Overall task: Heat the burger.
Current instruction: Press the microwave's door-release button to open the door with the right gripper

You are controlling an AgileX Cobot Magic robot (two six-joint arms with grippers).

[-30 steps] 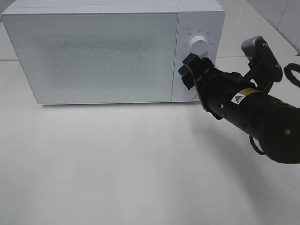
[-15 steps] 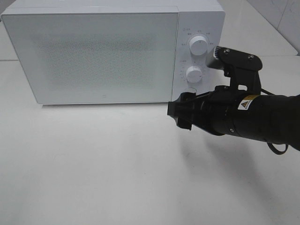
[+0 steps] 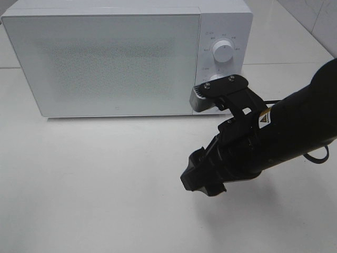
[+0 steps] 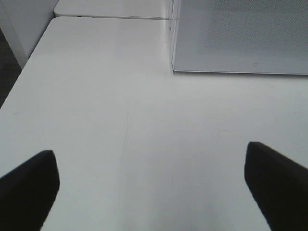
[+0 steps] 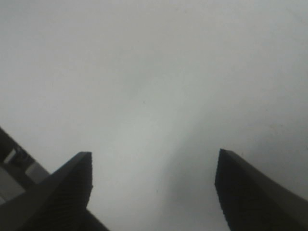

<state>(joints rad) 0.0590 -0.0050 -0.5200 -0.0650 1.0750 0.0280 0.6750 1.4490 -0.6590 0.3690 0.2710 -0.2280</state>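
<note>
The burger is out of view in every frame. A white microwave stands at the back of the table with its door closed. My right gripper hangs in front of the control panel, tilted down toward the tabletop, open, with only bare table between its fingers. My left gripper is open too, its dark fingertips spread wide over the table, with the microwave's lower corner ahead of it. The left arm does not show in the exterior high view.
The microwave has two white dials; the upper dial shows and the right arm partly covers the lower one. The white table stretches in front of the microwave. Its left edge shows in the left wrist view.
My right arm has drawn back from the microwave's dials, swinging down and forward, so its gripper now points at the table. The left gripper has not moved.
</note>
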